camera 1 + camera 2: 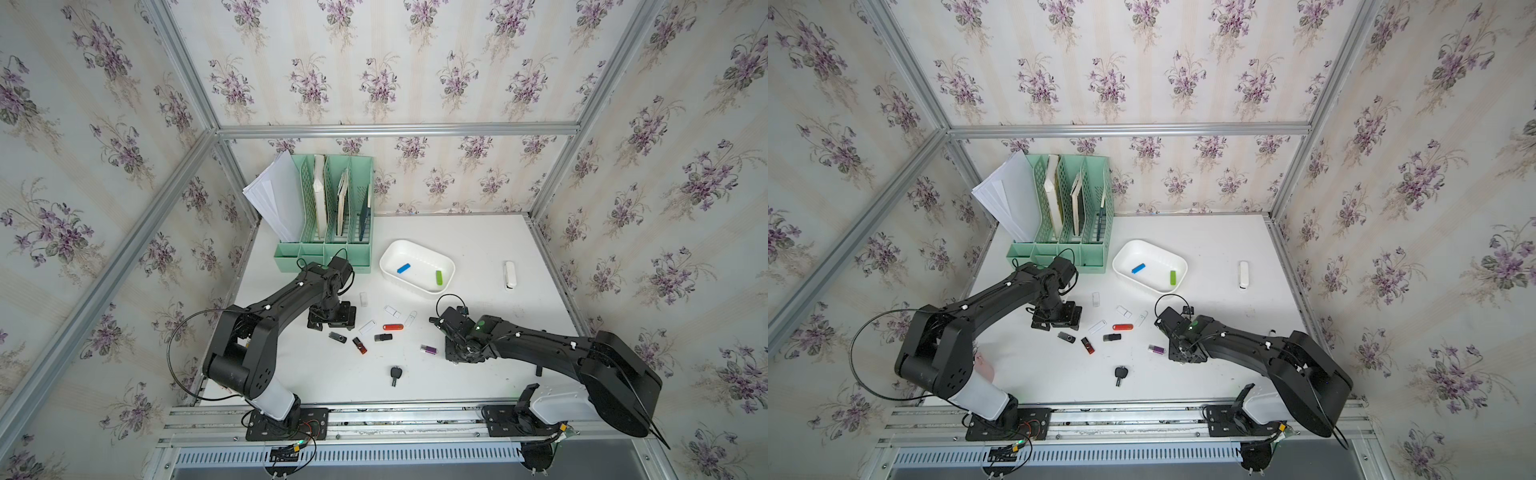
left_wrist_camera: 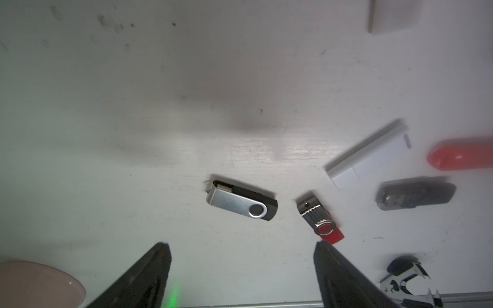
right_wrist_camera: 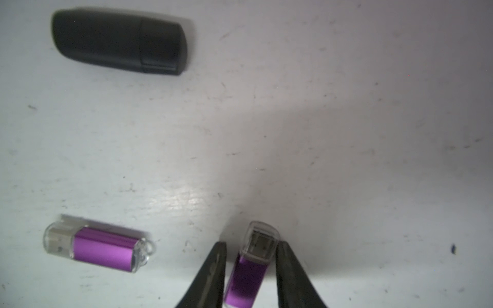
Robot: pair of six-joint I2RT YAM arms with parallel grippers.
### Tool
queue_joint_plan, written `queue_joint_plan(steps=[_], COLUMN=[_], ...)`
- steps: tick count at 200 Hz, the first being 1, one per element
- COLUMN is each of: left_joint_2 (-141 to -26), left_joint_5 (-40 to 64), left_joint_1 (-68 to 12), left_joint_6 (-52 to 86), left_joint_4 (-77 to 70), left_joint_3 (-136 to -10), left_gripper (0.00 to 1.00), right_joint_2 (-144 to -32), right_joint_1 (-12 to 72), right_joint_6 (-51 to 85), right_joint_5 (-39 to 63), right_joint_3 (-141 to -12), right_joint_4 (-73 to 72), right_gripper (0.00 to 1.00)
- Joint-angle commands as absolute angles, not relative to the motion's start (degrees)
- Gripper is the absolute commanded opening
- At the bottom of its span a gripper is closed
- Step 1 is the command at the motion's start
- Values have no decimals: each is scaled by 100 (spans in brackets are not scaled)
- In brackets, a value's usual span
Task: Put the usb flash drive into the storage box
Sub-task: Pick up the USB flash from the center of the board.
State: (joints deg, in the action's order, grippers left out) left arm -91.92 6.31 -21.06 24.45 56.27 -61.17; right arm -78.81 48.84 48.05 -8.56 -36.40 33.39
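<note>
Straddles purple usb flash drive (image 3: 246, 277) with right claw (image 3: 252, 244), long axis along fingers (image 3: 213, 274); grip uncertain (sliver gap one side). Holds left claw (image 2: 241, 245) wide, empty; storage box (image 1: 415, 255) toward far edge of surface (image 1: 478, 249).

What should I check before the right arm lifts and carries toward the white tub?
1. Purple metal flash drive with clear cap sits between the fingers of the right gripper: ok.
2. Grip on it firm: cannot tell.
3. Second purple flash drive lies apart from that gripper: ok.
4. Shallow white plastic storage box is lidless, with bare floor beside the blue flash drive and green flash drive: ok.
5. Left gripper open, empty, away from the box: ok.
</note>
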Motion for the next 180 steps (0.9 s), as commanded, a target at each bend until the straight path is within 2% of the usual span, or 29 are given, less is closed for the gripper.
queue_joint_plan(steps=[1, 63, 180], left_joint_2=[-9214, -9419, -9159], left_joint_5=[720, 743, 1096], left_joint_1=[-2084, -2034, -2013], left_joint_6=[2452, 2524, 3352], left_joint_4=[5578, 5487, 4688], left_joint_3=[-6014, -5785, -5277], left_gripper=[89, 89, 90], right_joint_2=[-7917, -7901, -7989], right_joint_1=[4897, 4904, 4909], right_joint_6=[4887, 4887, 4847], right_joint_5=[-703, -720, -703], right_joint_3=[-3575, -3588, -3617], right_joint_4=[3542, 3587, 3579], right_gripper=[31, 22, 20])
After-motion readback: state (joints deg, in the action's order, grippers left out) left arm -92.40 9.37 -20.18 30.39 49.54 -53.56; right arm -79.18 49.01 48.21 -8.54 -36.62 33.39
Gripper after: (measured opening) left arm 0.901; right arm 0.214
